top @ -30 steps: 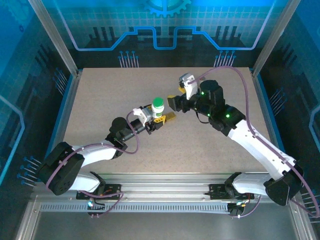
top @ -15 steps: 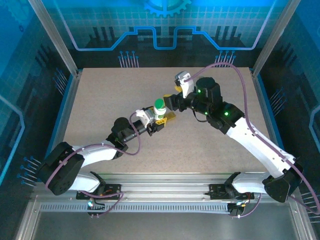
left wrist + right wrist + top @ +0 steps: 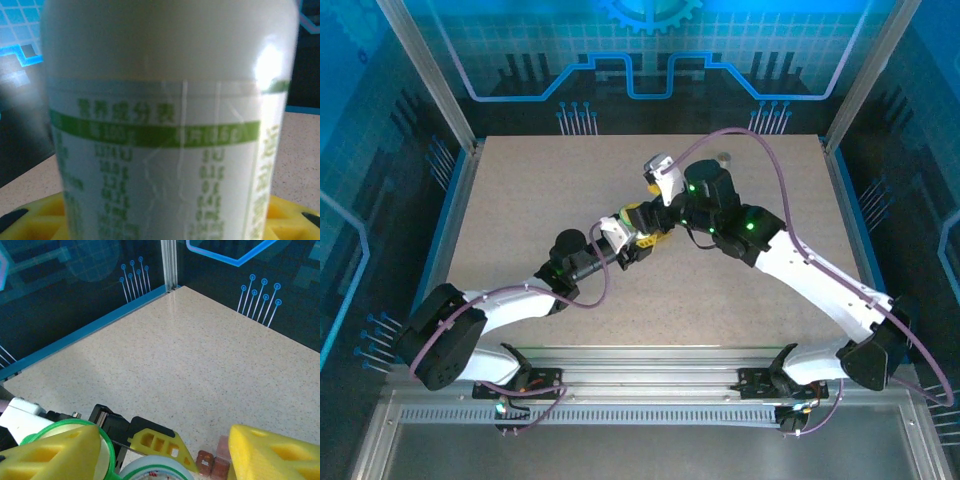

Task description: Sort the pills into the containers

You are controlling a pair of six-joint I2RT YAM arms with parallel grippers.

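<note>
A white pill bottle (image 3: 165, 125) with a green-banded label stands close in the left wrist view, and my left gripper (image 3: 638, 232) is shut on it, yellow fingers (image 3: 287, 220) on either side. My right gripper (image 3: 655, 210) hangs just over the bottle, open. In the right wrist view its yellow fingers (image 3: 272, 455) stand wide apart around the bottle's green-rimmed top (image 3: 157, 471) without touching it. A small dark red-brown container (image 3: 210, 463) sits on the table beside the right finger. The pills are hidden. I cannot pick out the yellow container among the yellow fingers.
The speckled beige table (image 3: 540, 200) is fenced by blue rails and glass walls. A small grey round object (image 3: 724, 157) lies near the back right. Both arms meet at the middle of the table.
My right arm has swung left and come down over the bottle, its jaws a little wider. The left arm has barely moved, still holding the bottle.
</note>
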